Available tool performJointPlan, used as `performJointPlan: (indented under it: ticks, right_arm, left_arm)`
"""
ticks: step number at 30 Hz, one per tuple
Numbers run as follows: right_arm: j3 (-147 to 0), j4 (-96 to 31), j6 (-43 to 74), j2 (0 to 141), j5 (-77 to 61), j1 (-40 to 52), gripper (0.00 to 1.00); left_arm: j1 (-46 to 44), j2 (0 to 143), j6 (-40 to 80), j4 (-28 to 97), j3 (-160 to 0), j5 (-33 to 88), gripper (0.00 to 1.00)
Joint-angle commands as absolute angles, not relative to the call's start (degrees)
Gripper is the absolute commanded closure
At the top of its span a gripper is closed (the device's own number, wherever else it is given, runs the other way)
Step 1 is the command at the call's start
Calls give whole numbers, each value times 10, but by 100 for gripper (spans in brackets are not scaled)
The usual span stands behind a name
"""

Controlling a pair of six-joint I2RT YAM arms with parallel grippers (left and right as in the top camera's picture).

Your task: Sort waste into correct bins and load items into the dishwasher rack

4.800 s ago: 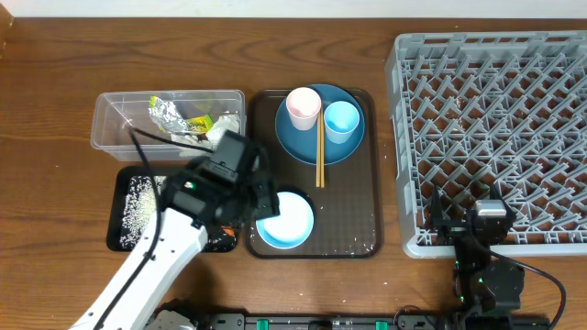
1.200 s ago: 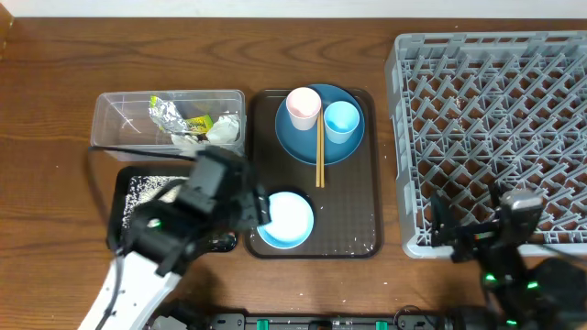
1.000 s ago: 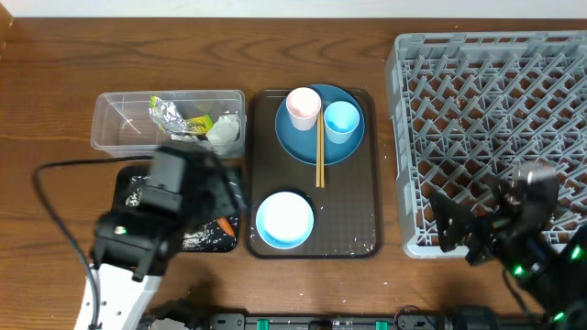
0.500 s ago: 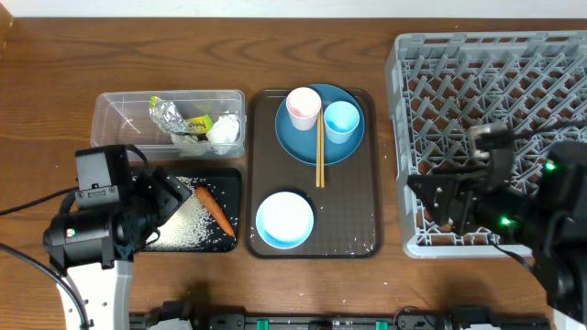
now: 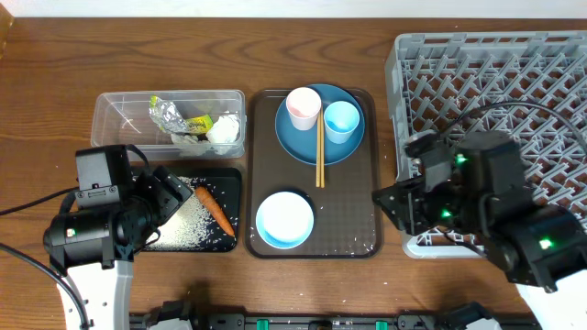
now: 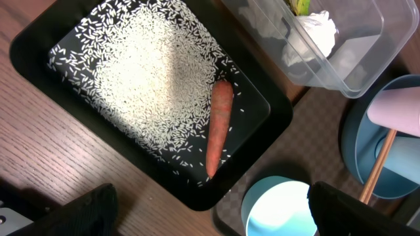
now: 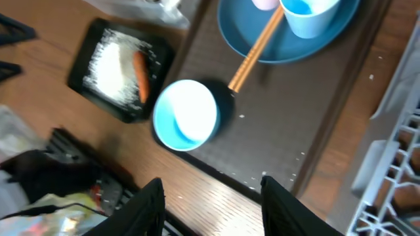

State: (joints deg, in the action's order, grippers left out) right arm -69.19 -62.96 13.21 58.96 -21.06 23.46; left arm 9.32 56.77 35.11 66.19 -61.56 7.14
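The grey dishwasher rack (image 5: 495,82) is seen at the right of the table, with no dishes loaded in the part that shows; its near-right part is covered by the right arm. The brown serving tray (image 5: 358,220) is placed in the middle, just left of the rack. The right gripper (image 5: 394,206) is held above the tray's right edge, its fingers parted and nothing gripped between them. The left gripper (image 6: 220,213) is held above the black tray (image 5: 128,197) at the near left, its jaws spread wide and empty. The clear tub (image 5: 119,119) is set just beyond the black tray, at the far left. The dark-blue plate (image 5: 303,142) is laid on the far half of the serving tray, and the pale-blue bowl (image 5: 285,220) on the near half, upright and apart from the plate. The pale-pink cup (image 5: 304,108) and the light-blue cup (image 5: 341,120) are stood side by side on the plate. The wooden chopsticks (image 5: 319,151) are laid between the cups, their near ends reaching past the plate's rim onto the tray. The crumpled tissues (image 5: 223,133), the silver foil (image 5: 167,113) and the yellow-green wrapper (image 5: 197,124) are gathered in the right part of the tub. The carrot (image 5: 215,210) is laid in the right part of the black tray, beside the spread rice grains (image 6: 144,85).
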Motion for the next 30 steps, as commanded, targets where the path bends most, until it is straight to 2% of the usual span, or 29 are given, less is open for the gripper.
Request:
performJointPlan:
  ticks: [1, 4, 9, 13, 15, 21, 23, 26, 30]
  right_arm:
    - [-690, -629, 155, 600, -133, 256, 55]
    - [-689, -630, 155, 610, -126, 259, 57]
    - [-689, -641, 154, 628, -126, 259, 53]
    - [-689, -634, 153, 635, -116, 259, 32]
    - [-689, -621, 152, 635, -101, 259, 26]
    - [-689, -547, 140, 638, -94, 259, 25]
    - [-689, -543, 129, 641, -94, 259, 24]
    - [-689, -552, 121, 645, -94, 259, 18]
    - [-689, -553, 100, 641, -92, 258, 19]
  left_arm:
    - [97, 565, 369, 662, -625, 75, 5]
    - [97, 565, 427, 662, -625, 119, 5]
    - [97, 566, 427, 705, -620, 143, 5]
    - [97, 566, 421, 712, -609, 143, 5]
    - [97, 566, 421, 715, -609, 143, 5]
    - [97, 566, 421, 716, -609, 144, 5]
    - [97, 566, 421, 715, -609, 144, 5]
    - [97, 566, 421, 716, -609, 144, 5]
    - [97, 566, 421, 716, -609, 144, 5]
